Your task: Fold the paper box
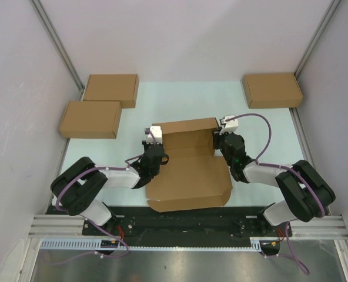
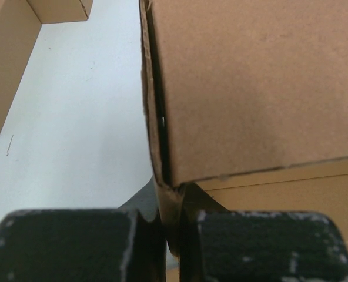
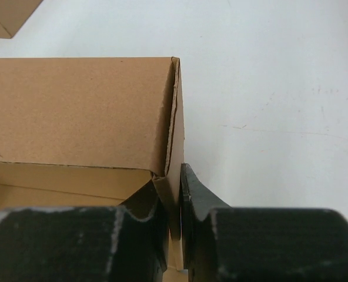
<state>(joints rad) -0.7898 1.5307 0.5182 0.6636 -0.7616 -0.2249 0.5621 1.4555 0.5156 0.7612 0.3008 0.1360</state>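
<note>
The paper box (image 1: 188, 170) lies between the two arms, its walls partly raised and a wide flap spread toward the near edge. My left gripper (image 1: 156, 154) is shut on the box's left side wall, and the left wrist view shows the cardboard (image 2: 250, 88) pinched between the black fingers (image 2: 68, 244). My right gripper (image 1: 224, 147) is shut on the right side wall. The right wrist view shows that wall (image 3: 175, 153) clamped between its fingers (image 3: 268, 241), with the far wall (image 3: 80, 111) standing upright beside it.
Two flat closed brown boxes lie at the far left (image 1: 110, 89) (image 1: 90, 119) and one at the far right (image 1: 271, 89). Grey walls enclose the pale table (image 1: 180, 100). A black rail (image 1: 186, 220) runs along the near edge.
</note>
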